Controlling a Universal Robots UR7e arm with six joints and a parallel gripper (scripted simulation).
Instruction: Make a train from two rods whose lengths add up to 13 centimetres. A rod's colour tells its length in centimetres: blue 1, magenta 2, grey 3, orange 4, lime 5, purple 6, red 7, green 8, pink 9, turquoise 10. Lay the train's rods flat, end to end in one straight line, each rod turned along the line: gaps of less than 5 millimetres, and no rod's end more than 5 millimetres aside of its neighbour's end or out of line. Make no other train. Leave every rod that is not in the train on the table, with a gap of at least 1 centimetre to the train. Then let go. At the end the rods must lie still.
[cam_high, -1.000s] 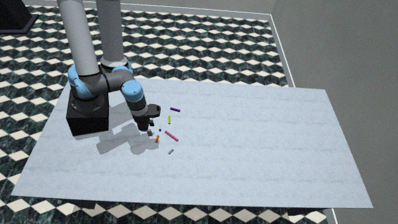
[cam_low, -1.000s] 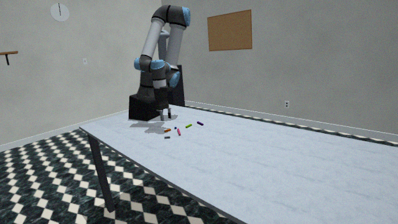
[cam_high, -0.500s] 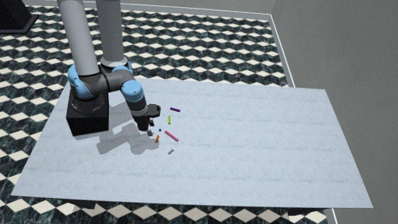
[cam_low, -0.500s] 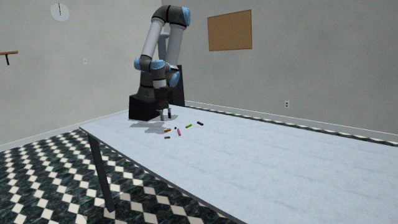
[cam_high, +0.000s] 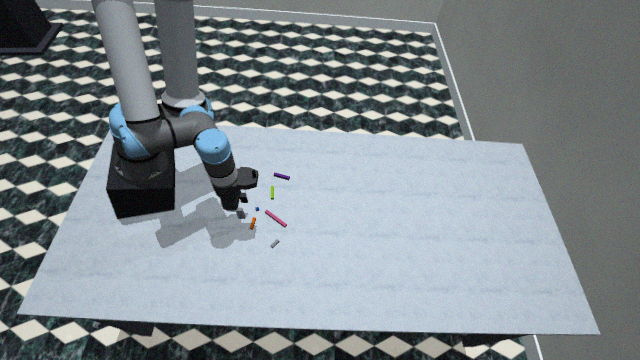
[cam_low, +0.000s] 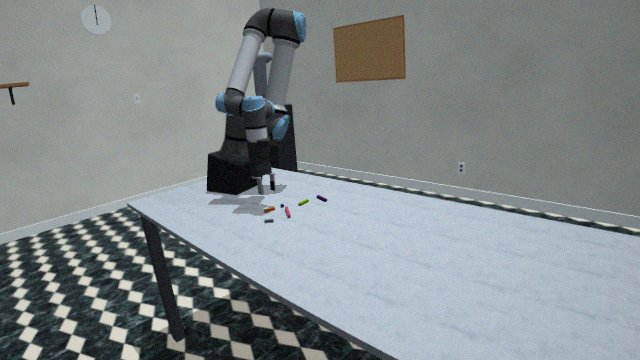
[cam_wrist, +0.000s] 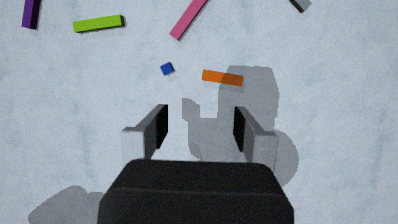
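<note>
Near the bench's base-side end, the pink rod lies flat, among the others. Beside one end sits the blue rod; the orange rod is near, partly shaded. Farther out lie the lime, purple and grey rods. Above the bench, the hand hangs with its fingers wide apart, holding none.

From my remote station I can make out no readable text, label, brand or number in any of my three views, whether on the arm, the rods or the tabletop, and the round wall clock's face shows no numerals I can read.
</note>
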